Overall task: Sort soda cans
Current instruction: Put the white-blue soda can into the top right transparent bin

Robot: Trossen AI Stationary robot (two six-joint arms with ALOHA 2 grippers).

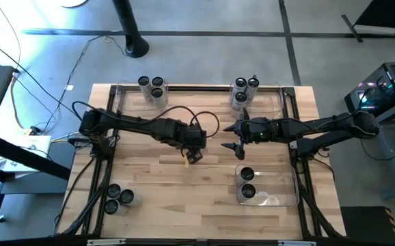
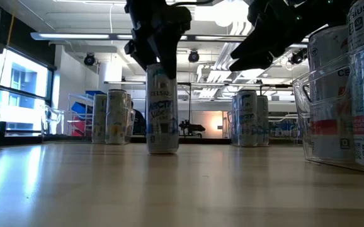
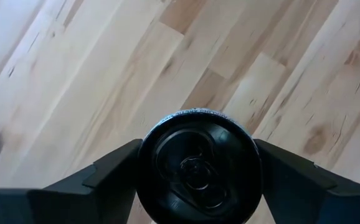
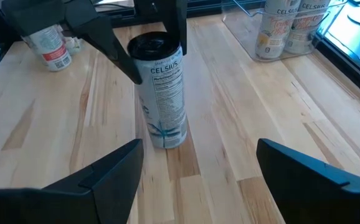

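1. Left tool [image 1: 195,156] sits near the middle of the table [image 1: 156,198], over one upright can [image 2: 162,108] that stands alone on the bare wood.
2. Left wrist view: that can's dark top [image 3: 195,167] fills the gap between the two fingers [image 3: 105,177]. Fingers are spread on either side of it; cannot tell whether they touch the can wall. The can stands on the table, not lifted.
3. Right tool [image 1: 237,147] hovers just beside that centre can, on the side toward the right arm. Its fingers are spread wide and hold nothing. In the right wrist view the can [image 4: 161,90] is ahead of the fingers and clear of them.
4. Other cans, placed from the centre can:
   - three cans [image 1: 152,87] in the far-left clear bin [image 1: 119,96]
   - three cans [image 1: 244,90] in the far-right clear bin [image 1: 279,99]
   - two cans [image 1: 247,183] in the near-right clear bin [image 1: 279,198], on the near side of the right tool
   - three cans [image 1: 117,198] grouped at the near-left corner of the table.
5. All cans seen are upright.
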